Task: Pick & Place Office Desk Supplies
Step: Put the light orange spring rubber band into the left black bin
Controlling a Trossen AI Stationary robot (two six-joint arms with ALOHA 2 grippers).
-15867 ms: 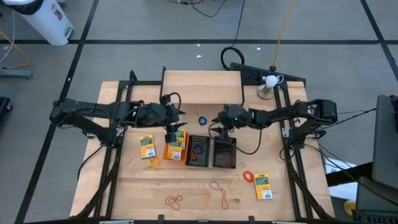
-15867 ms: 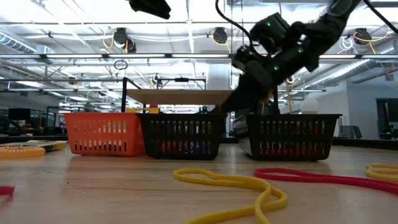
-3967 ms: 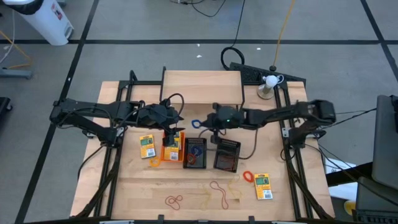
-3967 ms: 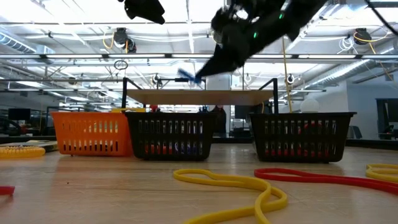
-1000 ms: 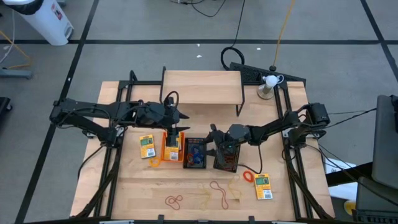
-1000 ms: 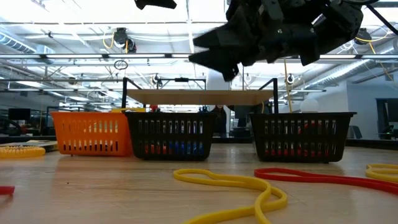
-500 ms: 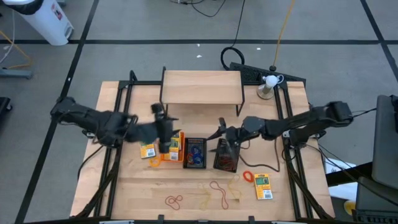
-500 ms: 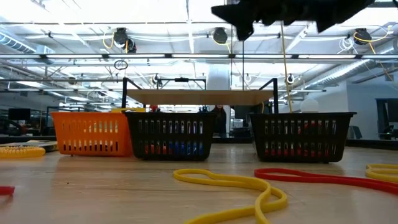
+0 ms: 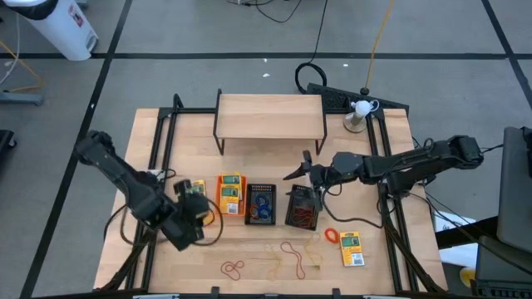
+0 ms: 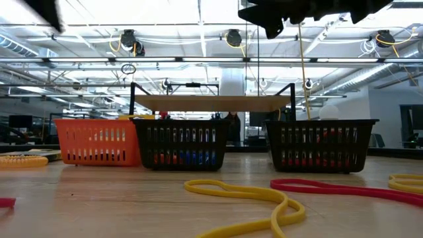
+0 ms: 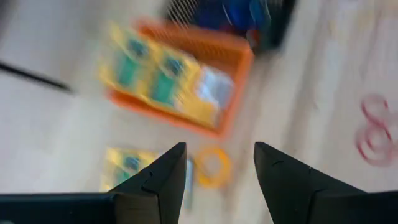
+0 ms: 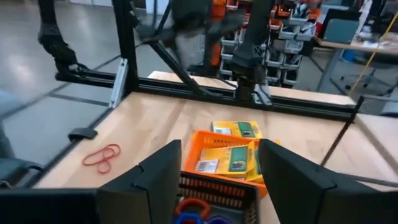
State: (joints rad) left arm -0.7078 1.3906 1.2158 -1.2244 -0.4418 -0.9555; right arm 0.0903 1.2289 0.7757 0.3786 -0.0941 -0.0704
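Hovering well above the table's left front, the left gripper point(image 11: 215, 163) has fingers apart and empty. Just ahead of it lie 1 yellow-and-green pack point(image 11: 127, 167) and 1 orange rubber-band loop point(image 11: 213, 169), both outside the orange bin point(image 11: 239, 84). The left arm is nearer. The right gripper point(image 9: 297, 170), open and empty, hangs above the right black bin point(image 9: 301, 208).

below me the light wooden table point(image 9: 166, 249) carries an orange mesh bin point(image 9: 230, 193) and two black mesh bins point(image 9: 262, 204) in a row. a yellow-and-green rectangular pack point(image 9: 352, 248) lies beside a red rubber-band loop point(image 9: 332, 236). near the front edge lie tan loops point(image 9: 293, 254) and another red loop point(image 9: 232, 268).
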